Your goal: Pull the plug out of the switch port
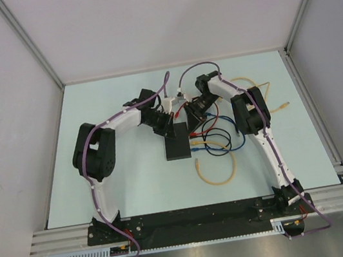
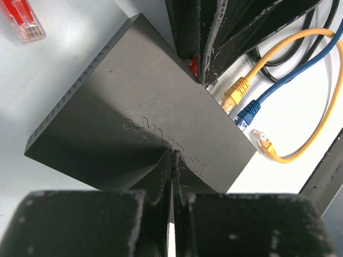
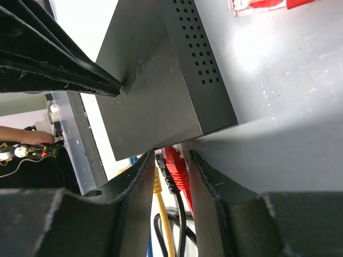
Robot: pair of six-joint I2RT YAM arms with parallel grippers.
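Red plug (image 3: 176, 167) juts lengthwise from the switch (image 3: 161, 96) into the right pincer (image 3: 169, 159), half-open astride it; left pincer (image 2: 171, 156), shut empty, presses the switch.

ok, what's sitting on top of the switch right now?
Only the left hand, shut, tips pressing down on the switch by its embossed logo. The port face is hidden: the right hand brackets the red plug there.

Bright overhead light is casting soft shadows beside the switch (image 2: 123, 112). Glare is whitening the table (image 3: 278, 69); the wrist views' near foreground is blurring.
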